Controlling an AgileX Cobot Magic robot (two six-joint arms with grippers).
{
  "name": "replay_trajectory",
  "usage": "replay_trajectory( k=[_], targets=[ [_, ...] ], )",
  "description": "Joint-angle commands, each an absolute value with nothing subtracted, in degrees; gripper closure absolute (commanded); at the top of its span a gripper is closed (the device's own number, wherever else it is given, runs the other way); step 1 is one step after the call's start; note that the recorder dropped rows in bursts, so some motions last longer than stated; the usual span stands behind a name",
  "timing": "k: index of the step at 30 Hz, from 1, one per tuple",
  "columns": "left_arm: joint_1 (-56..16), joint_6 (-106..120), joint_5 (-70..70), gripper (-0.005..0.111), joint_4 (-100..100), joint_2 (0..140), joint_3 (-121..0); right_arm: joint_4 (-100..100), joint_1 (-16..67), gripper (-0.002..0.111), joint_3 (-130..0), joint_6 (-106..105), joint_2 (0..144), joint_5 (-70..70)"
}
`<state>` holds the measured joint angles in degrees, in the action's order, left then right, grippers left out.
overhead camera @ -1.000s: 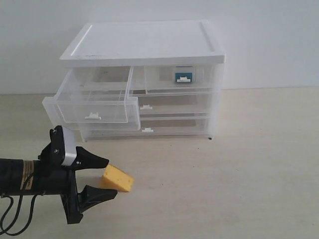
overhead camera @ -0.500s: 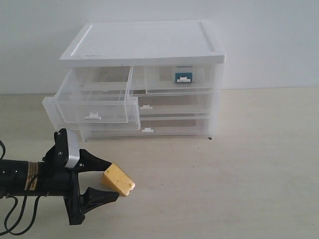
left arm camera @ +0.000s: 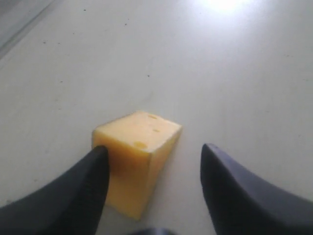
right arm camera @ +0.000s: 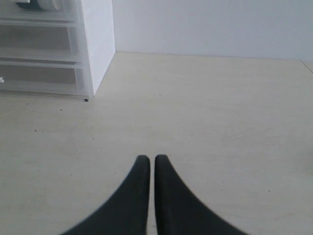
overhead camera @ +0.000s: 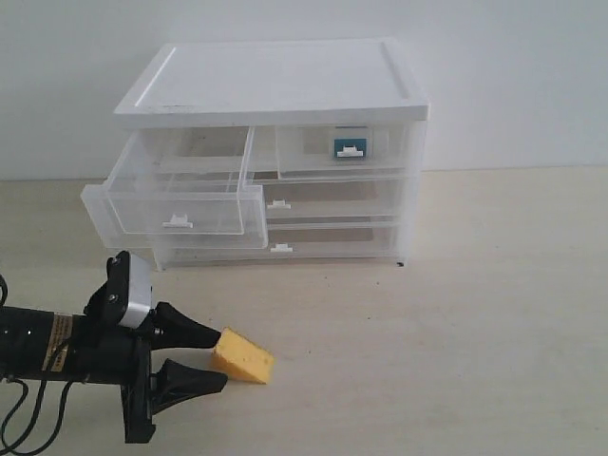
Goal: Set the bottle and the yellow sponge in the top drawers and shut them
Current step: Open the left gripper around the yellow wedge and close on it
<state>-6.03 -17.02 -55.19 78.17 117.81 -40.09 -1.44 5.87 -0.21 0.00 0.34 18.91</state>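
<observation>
The yellow sponge (overhead camera: 243,356) lies on the table in front of the drawer unit. My left gripper (overhead camera: 221,359) is open, low over the table, its tips at the sponge's near end. In the left wrist view the sponge (left arm camera: 139,142) sits off-centre in the left gripper (left arm camera: 154,149), against one finger (left arm camera: 83,186) and apart from the other. The left top drawer (overhead camera: 180,195) is pulled out and looks empty. The right top drawer (overhead camera: 347,157) is shut, and the teal bottle (overhead camera: 349,140) shows through its front. My right gripper (right arm camera: 152,159) is shut on nothing, out of the exterior view.
The white drawer unit (overhead camera: 275,81) stands at the back against the wall, with two full-width drawers (overhead camera: 332,201) shut under the top ones. Its lower right corner (right arm camera: 95,58) shows in the right wrist view. The open drawer overhangs the table farther back than my left arm.
My left gripper has slid forward and lower. The sponge has shifted right and toward the front of the table. The drawers have not moved.
</observation>
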Motion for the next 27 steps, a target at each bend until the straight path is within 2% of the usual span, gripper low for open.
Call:
replay_trajectory(
  k=[1, 6, 10, 14, 24, 27],
  targets=[
    [-5.86, -22.55, -56.91, 0.057, 82.35, 117.96, -40.24, -1.78, 5.79, 0.107, 0.00, 0.00, 0.00, 18.38],
    [-5.86, -23.18, -56.79, 0.055, 82.54, 117.96, -39.89, -1.78, 5.79, 0.107, 0.00, 0.00, 0.00, 18.38],
    [-5.86, -23.18, -56.54, 0.039, 78.66, 117.96, -39.89, -1.78, 5.79, 0.107, 0.00, 0.00, 0.00, 18.38],
    [-5.86, -22.70, -55.18, 0.029, 75.65, 117.96, -39.89, -1.78, 5.79, 0.107, 0.00, 0.00, 0.00, 18.38],
    [-5.99, -20.36, -57.40, 0.029, 74.14, 118.49, -40.01, -1.78, 5.79, 0.107, 0.00, 0.00, 0.00, 18.38],
    [-8.07, -19.54, -56.00, 0.029, 73.66, 118.49, -40.01, -1.78, 5.79, 0.107, 0.00, 0.00, 0.00, 18.38]
  ],
)
